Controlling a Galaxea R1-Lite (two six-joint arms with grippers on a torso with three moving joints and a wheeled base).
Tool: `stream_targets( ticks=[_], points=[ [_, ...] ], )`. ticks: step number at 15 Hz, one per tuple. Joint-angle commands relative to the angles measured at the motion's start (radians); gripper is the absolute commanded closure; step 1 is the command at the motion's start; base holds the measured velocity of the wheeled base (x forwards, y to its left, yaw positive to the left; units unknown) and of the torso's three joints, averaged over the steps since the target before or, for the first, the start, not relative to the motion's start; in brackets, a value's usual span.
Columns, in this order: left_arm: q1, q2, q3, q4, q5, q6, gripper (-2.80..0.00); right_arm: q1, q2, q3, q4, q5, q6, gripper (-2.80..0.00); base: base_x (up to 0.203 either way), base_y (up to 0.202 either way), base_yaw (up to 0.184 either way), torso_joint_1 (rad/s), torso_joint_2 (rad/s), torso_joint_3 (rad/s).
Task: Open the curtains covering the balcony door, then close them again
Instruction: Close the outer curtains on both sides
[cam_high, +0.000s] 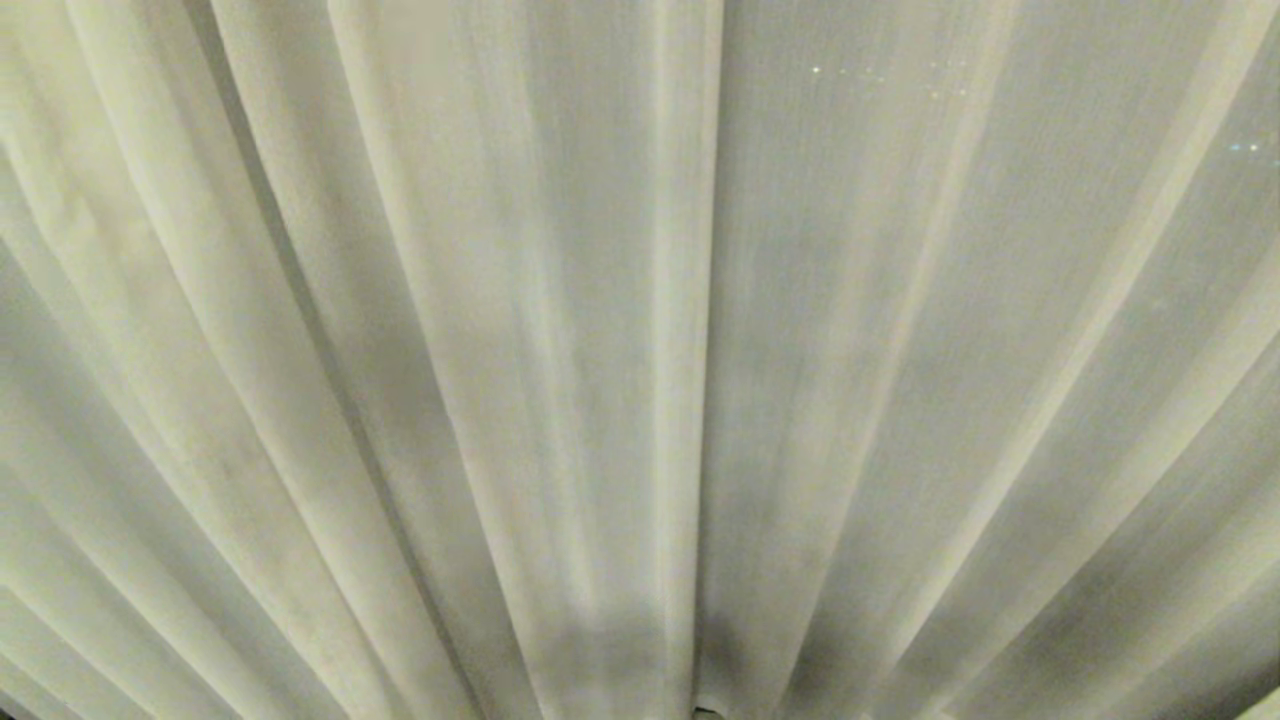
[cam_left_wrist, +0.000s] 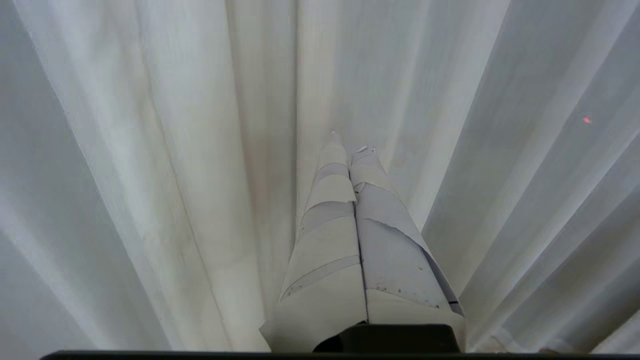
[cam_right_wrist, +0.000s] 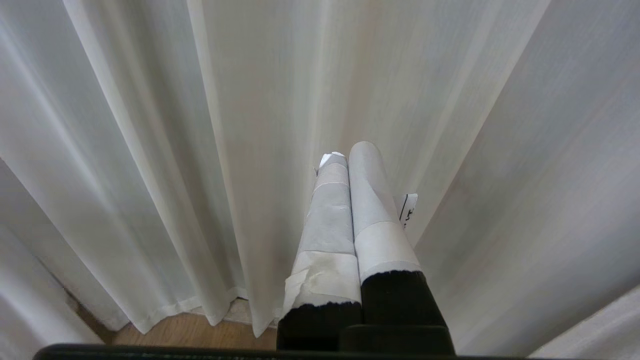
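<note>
The left gripper points straight at the curtains. Its two fingers are wrapped in pale tape and lie pressed side by side, so the jaws are closed. The tips sit right at a fold of the cloth, close to a straight edge that runs up and down. I cannot tell if any cloth is caught between them — no cloth shows between the two fingers.

The right gripper also points at the curtains. Its fingers are taped too, black lower down, and they lie tight together — these jaws are closed with nothing in them. A small white tag sticks out just beside one finger.

The curtains fill the whole head view. They are cream and soft, with long folds that fan out from the bottom middle. Two straight edges meet near the middle of that view, so the two panels hang together there. Neither arm shows in the head view.

In the right wrist view the curtain hem hangs just above a wooden floor. The hem looks neat and sewn.
</note>
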Motion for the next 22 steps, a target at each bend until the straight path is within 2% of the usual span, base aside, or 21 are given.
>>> stream_targets(
  ticks=[1,2,4,8,11,13,17,20,22],
  points=[
    [0.102,-0.083,0.022,0.023,-0.008,-0.002,0.0,0.0,0.0,0.0,0.0,0.001,-0.001,0.0,0.0,0.0,0.0,0.0,0.0,0.0],
    [0.185,-0.142,0.039,0.038,-0.022,-0.003,0.0,0.0,0.0,0.0,0.0,0.001,-0.001,0.0,0.0,0.0,0.0,0.0,0.0,0.0],
    [0.247,-0.232,0.094,0.058,-0.032,-0.011,0.0,0.0,0.0,0.0,0.0,0.001,-0.001,0.0,0.0,0.0,0.0,0.0,0.0,0.0],
    [0.408,-0.251,0.163,0.061,-0.057,-0.015,0.0,0.0,0.0,0.0,0.0,0.001,-0.001,0.0,0.0,0.0,0.0,0.0,0.0,0.0],
    [0.574,-0.286,0.239,0.058,-0.18,-0.015,0.0,0.0,0.0,0.0,0.0,0.001,-0.001,0.0,0.0,0.0,0.0,0.0,0.0,0.0],
    [0.649,-0.302,0.288,0.058,-0.283,-0.015,0.0,0.0,0.0,0.0,0.0,0.0,-0.001,0.0,0.0,0.0,0.0,0.0,0.0,0.0],
    [0.674,-0.359,0.381,0.044,-0.302,-0.006,0.0,0.0,0.0,0.0,0.0,0.0,-0.001,0.0,0.0,0.0,0.0,0.0,0.0,0.0],
    [0.678,-0.36,0.455,-0.023,-0.302,-0.004,0.0,0.0,0.0,0.0,0.0,0.001,-0.001,0.0,0.0,0.0,0.0,0.0,0.0,0.0],
    [0.715,-0.36,0.526,-0.089,-0.302,-0.005,0.0,0.0,0.0,0.0,0.0,0.0,-0.001,0.0,0.0,0.0,0.0,0.0,0.0,0.0]
  ],
)
